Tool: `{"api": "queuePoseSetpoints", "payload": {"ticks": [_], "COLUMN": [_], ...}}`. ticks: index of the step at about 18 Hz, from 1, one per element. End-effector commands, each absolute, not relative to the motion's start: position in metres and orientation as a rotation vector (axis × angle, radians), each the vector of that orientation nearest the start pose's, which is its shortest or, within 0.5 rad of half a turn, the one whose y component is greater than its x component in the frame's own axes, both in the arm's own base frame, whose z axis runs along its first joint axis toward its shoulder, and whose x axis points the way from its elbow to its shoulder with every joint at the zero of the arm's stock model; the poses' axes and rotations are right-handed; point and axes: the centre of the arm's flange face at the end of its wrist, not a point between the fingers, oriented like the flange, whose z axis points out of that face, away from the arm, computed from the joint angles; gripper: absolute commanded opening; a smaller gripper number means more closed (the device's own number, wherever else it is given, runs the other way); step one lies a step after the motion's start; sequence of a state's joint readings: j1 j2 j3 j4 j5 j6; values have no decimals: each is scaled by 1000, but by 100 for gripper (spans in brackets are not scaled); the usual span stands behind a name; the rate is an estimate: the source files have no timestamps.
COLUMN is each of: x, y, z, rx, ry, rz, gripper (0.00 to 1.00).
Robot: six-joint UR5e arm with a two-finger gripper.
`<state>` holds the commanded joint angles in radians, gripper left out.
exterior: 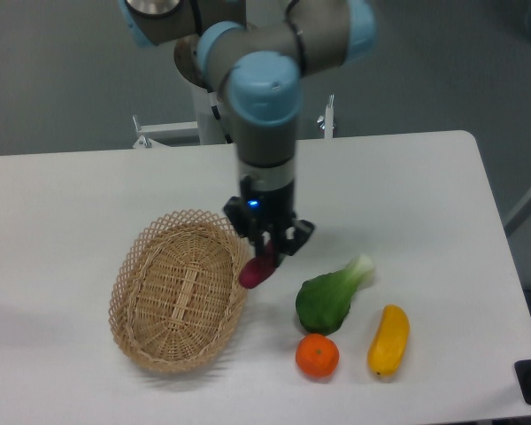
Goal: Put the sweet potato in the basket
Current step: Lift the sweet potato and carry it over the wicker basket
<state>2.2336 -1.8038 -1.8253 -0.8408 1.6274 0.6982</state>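
End effector [267, 251] clamps sweet potato [257, 270] — beside basket [150, 354].

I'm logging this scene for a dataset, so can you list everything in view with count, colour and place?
basket: one, light tan wicker, on the table left of centre.
sweet potato: one, dark magenta-red, held at the end effector, just beside the basket's right rim.
leafy green vegetable: one, green with a pale stalk, right of the basket.
orange fruit: one, orange, in front of the green vegetable.
yellow vegetable: one, yellow, right of the orange fruit.
table: one, white, under everything.
robot arm: one, grey with light blue joints, reaching down from the back.
end effector: one, black, shut on the sweet potato.
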Motion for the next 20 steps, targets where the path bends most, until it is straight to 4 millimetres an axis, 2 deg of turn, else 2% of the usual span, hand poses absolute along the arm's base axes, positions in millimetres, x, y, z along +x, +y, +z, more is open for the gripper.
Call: {"api": "queuePoseSetpoints", "payload": {"ticks": [4,8,12,17,18,19,20], "x": [-224,-196,-175,-174,-171,-170,-171], "y": [543,559,567,570,571,572,573], "z": [294,275,257,243,242,243,245], "rx": [-3006,-3028,-3061,-3081,-3079,-3077,-3071], "ry": [107,302,396,406,413,418,419], "rz": [269,315,339,322,322,323,328], "gripper": [21,21,21,23,25,33,52]}}
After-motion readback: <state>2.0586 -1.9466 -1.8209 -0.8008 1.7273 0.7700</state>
